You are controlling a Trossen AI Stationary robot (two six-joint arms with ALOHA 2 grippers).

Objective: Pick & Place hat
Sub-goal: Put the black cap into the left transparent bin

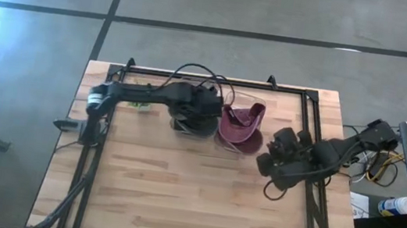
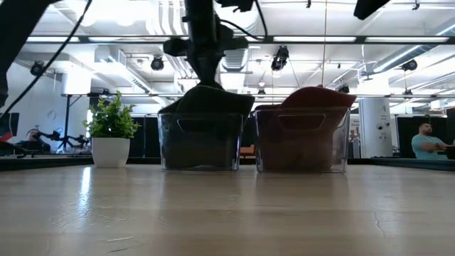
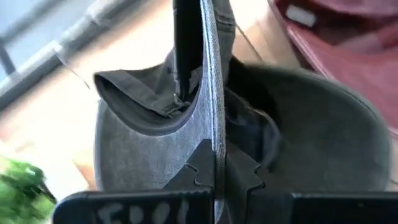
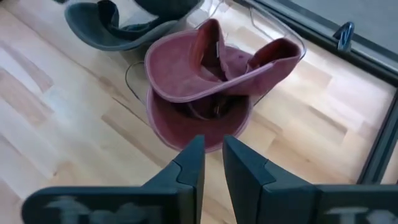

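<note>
Your counter (image 1: 178, 189) is pale wood planking with a black frame (image 1: 216, 79) running along its edges, standing on a grey concrete floor (image 1: 280, 14) crossed by dark lines. Toward twelve o'clock of the counter's middle sit two clear bins side by side: the left bin (image 2: 201, 141) holds a grey hat (image 3: 155, 143), the right bin (image 2: 302, 139) holds two maroon hats, one on top of the other. Your left arm's fingers (image 3: 214, 168) are closed on the brim of the grey hat, right over its bin. Your right arm's fingers (image 4: 213, 163) hang at about four o'clock from the maroon hats, close to them but apart; they stand nearly together with a narrow gap and grip nothing. A small green plant in a white pot (image 2: 111, 135) stands at nine o'clock of the bins. Beyond the counter the low view shows you a large hall with white ceiling ducts and strip lights, and a person (image 2: 426, 140) seated far off at three o'clock. At the counter's right edge you have cables and a bottle (image 1: 396, 205) on a side stand.
</note>
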